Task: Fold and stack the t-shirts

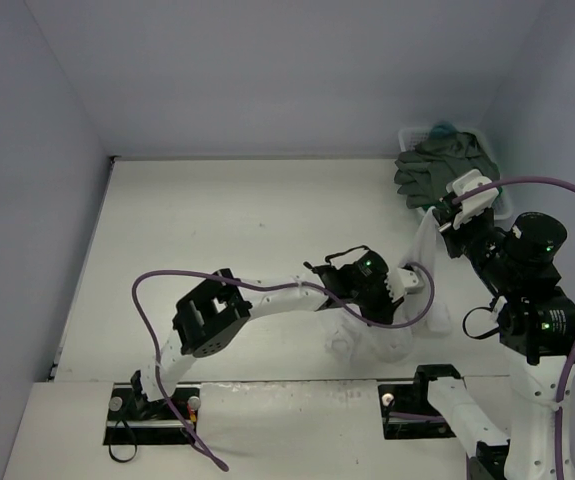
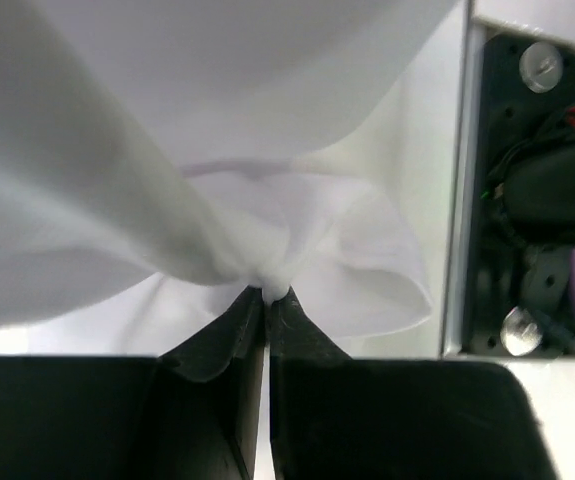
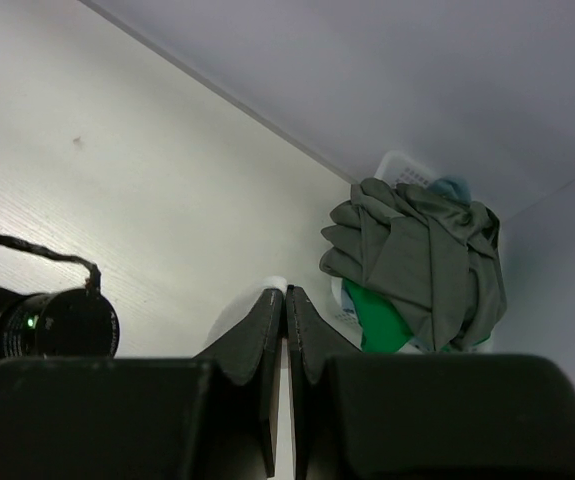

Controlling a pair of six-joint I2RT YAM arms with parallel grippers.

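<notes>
A white t-shirt [image 1: 419, 248] hangs between my two grippers, its lower part bunched on the table. My left gripper [image 1: 408, 280] is shut on a gathered fold of it; in the left wrist view that gripper [image 2: 267, 292] pinches the white cloth [image 2: 167, 150] at its tips. My right gripper [image 1: 442, 213] is higher, close to the basket. It is shut on an edge of the same shirt, and a small white bit [image 3: 275, 283] shows at that gripper's tips [image 3: 285, 290]. A dark grey t-shirt [image 3: 417, 250] lies on top of a green one [image 3: 377, 315] and a teal one [image 3: 452, 187].
The white lattice basket [image 1: 412, 133] stands in the far right corner against the walls and holds the other shirts, with the dark grey one [image 1: 437, 170] spilling over its front. The left arm's wrist [image 3: 57, 325] lies close below the right gripper. Purple cables loop from both arms.
</notes>
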